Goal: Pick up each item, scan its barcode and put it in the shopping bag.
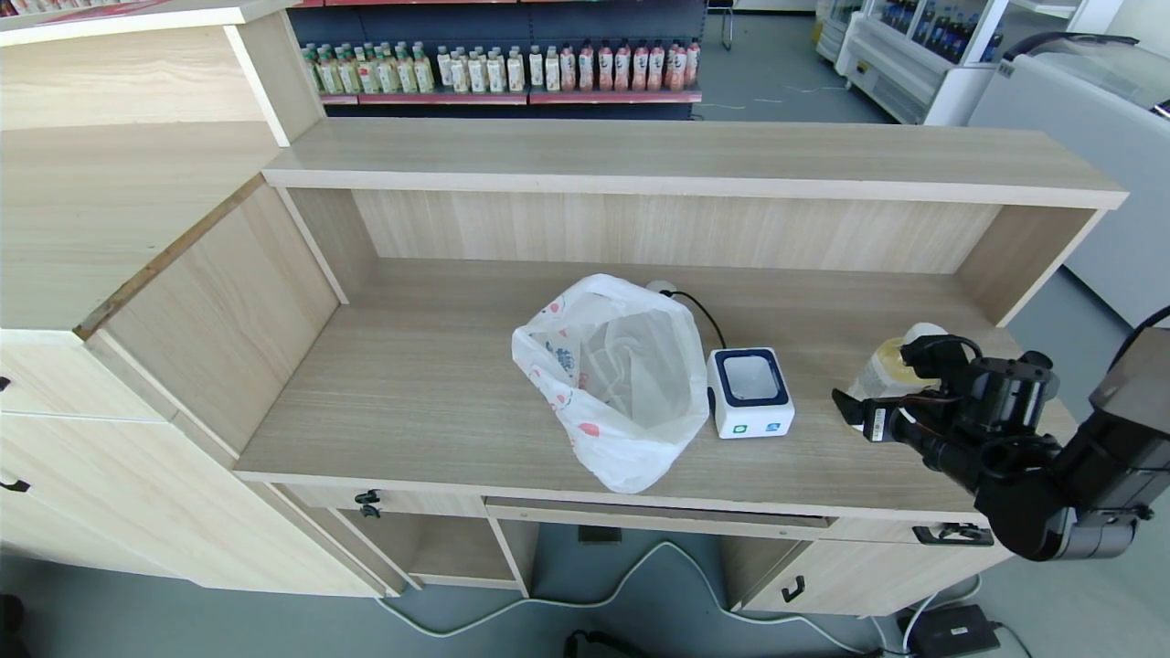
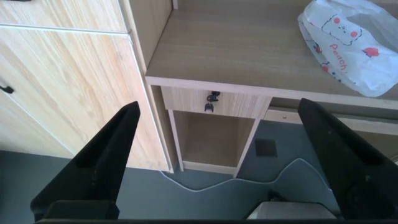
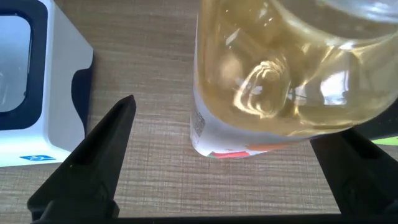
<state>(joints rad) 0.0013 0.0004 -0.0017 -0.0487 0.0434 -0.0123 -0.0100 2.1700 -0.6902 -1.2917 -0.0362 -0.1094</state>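
In the head view, the shopping bag stands open-mouthed in the middle of the tabletop, its base close to the front edge at 6 o'clock. Just beside it at 3 o'clock sits the barcode scanner, window up. Farther toward 3 o'clock, near the tabletop's right end, the right gripper is at a bottle of yellowish liquid. A broad stretch of wood runs from the bag toward 9 o'clock up to the left side panel. At 12 o'clock the back panel closes the bay under an upper ledge.

In the left wrist view, the left gripper hangs higher than and in front of the tabletop's front edge. Its fingers are wide apart and hold nothing. Beyond them are a keyed drawer and an open cubby.

In the right wrist view, the fingers are spread, with the bottle between them. A strip of tabletop shows between one finger and the bottle. The scanner's corner lies near that finger.
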